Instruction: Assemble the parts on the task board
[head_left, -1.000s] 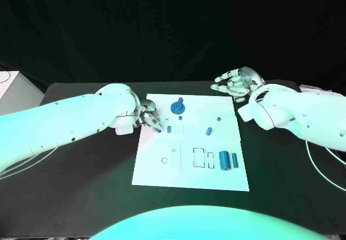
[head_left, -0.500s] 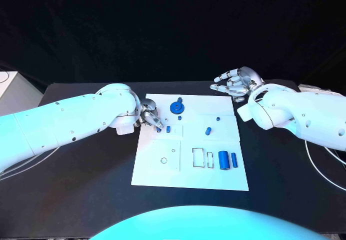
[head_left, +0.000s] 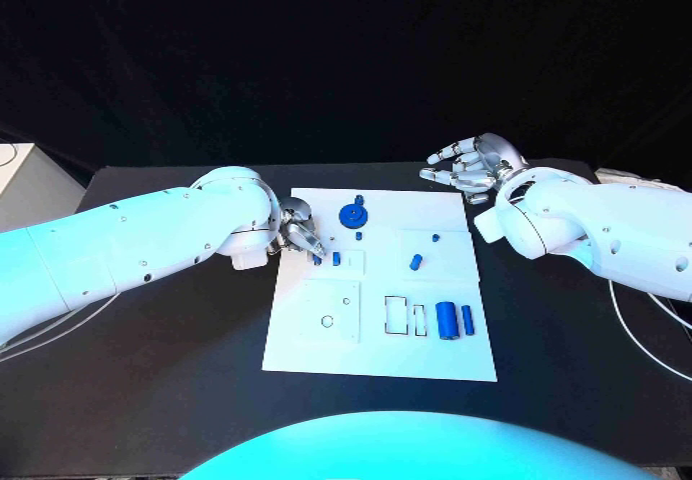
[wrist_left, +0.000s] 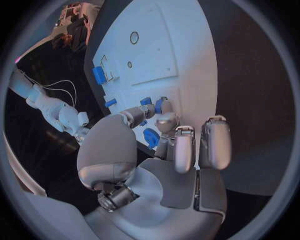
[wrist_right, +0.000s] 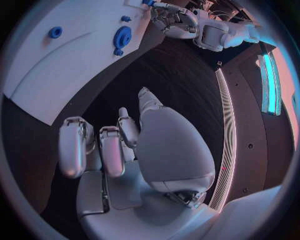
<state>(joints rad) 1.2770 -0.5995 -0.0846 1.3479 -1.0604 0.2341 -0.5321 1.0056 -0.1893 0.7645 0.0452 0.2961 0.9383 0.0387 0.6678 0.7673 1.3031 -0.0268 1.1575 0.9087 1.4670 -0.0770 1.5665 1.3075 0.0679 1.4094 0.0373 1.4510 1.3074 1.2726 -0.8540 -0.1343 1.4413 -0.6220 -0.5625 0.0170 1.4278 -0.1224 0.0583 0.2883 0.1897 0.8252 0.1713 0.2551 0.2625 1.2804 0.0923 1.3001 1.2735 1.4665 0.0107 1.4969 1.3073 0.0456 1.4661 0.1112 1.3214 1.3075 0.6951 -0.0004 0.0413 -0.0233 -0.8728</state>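
At the task board (head_left: 378, 345) edge — left hand (head_left: 300, 232) pinches a part (head_left: 316, 259).

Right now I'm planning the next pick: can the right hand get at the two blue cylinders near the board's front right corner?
Probably yes. The right hand hangs open beyond the white task board, and nothing lies over the two blue cylinders.

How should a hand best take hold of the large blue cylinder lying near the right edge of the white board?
Probably across its round middle, coming from above. The large blue cylinder lies flat on the task board, with its long axis running away from the robot. A thinner blue pin lies close on its right, so the fingers should go in carefully on that side.
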